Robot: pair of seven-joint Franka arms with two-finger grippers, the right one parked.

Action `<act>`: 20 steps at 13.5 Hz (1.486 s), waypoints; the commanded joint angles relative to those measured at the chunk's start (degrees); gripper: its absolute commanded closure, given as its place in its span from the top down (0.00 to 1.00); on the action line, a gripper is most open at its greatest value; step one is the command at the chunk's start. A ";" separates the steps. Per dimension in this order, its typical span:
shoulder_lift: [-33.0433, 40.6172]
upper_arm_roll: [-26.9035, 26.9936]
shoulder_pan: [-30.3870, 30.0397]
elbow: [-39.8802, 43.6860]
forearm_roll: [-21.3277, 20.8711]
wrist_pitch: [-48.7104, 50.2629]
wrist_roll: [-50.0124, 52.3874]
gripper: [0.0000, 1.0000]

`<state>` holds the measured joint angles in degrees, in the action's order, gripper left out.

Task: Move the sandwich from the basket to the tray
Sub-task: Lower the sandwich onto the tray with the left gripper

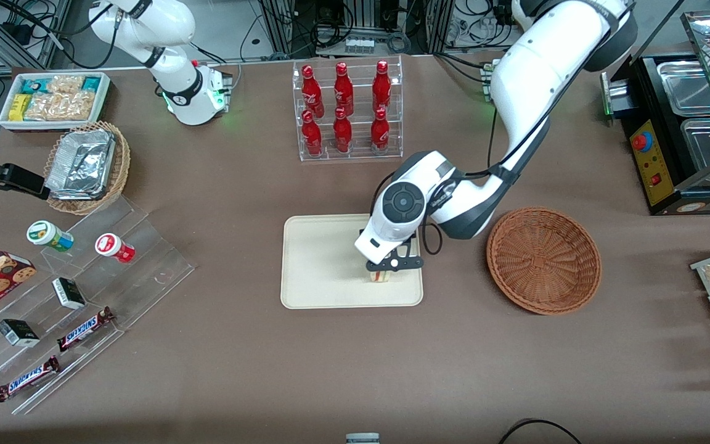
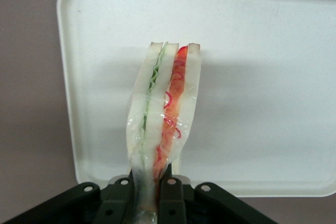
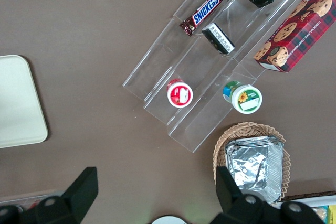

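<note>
The sandwich (image 2: 165, 103), a wrapped wedge of white bread with red and green filling, is gripped by its wrapper end between my left gripper's (image 2: 149, 195) jaws. In the front view the gripper (image 1: 386, 271) holds the sandwich (image 1: 381, 277) over the part of the cream tray (image 1: 318, 265) nearest the basket; I cannot tell if it touches the tray. The tray also shows in the left wrist view (image 2: 262, 77) under the sandwich. The reddish-brown wicker basket (image 1: 543, 259) is empty and stands beside the tray toward the working arm's end.
A clear rack of red bottles (image 1: 346, 111) stands farther from the front camera than the tray. A clear stepped shelf with snack bars and cups (image 1: 77, 290), a tan basket of foil trays (image 1: 87, 166) and a white snack bin (image 1: 53, 98) lie toward the parked arm's end.
</note>
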<state>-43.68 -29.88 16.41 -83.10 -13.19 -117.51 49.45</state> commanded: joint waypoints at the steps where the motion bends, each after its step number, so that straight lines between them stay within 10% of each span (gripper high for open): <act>1: -3.77 0.78 2.04 5.12 -3.50 0.27 2.39 0.00; 12: -4.75 0.87 3.01 6.02 -7.90 0.18 7.59 0.00; 18: -4.75 0.87 3.36 5.67 -10.09 0.18 7.59 0.98; 20: -4.66 0.87 3.27 5.66 -10.19 0.18 7.68 0.99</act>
<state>-47.72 -29.54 18.68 -78.91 -21.90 -117.80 55.76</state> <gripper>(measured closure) 0.167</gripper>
